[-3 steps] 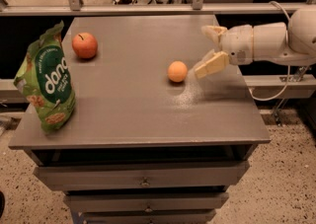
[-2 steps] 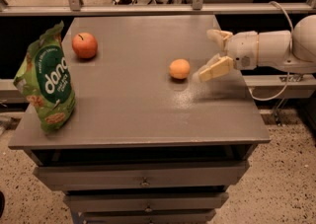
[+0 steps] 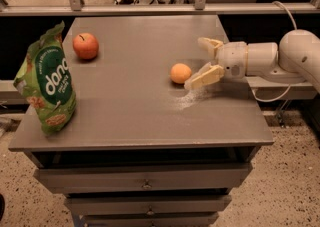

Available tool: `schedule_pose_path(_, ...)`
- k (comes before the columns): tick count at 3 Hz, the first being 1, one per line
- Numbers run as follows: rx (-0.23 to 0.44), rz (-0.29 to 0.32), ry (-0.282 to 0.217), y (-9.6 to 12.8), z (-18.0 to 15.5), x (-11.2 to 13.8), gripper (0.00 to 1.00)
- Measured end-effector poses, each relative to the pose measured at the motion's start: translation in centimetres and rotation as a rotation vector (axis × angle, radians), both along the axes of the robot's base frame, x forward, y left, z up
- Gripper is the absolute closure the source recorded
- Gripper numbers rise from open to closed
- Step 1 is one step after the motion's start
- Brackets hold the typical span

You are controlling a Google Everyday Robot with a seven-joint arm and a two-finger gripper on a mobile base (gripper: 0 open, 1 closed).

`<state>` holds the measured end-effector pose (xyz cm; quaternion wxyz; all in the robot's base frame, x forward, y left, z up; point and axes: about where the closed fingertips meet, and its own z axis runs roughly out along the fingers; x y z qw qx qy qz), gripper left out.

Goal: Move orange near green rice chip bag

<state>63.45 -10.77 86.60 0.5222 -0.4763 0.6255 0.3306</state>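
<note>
**Reach in progress: orange not yet gripped**

The orange (image 3: 180, 73) sits free on the table (image 3: 140, 116), just ahead of the gripper (image 3: 194, 64), whose fingers are spread wide and facing it. Well beyond the fruit, at the far edge from the gripper, stands the green rice chip bag (image 3: 47, 82). This looks like the approach. Next the fingers must straddle the orange, close, and carry it across.

Claw (image 3: 195, 64) spread wide just beside the orange (image 3: 180, 73)
</note>
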Motion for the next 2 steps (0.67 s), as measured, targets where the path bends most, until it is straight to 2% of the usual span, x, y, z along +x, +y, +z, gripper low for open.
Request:
schedule_pose_path(1,0.034,0.032,0.007,1.86,-1.07,0.22,0.00)
schedule_pose_path(2,0.049,0.048,0.011,2.75,-1.54,0.17,0.00)
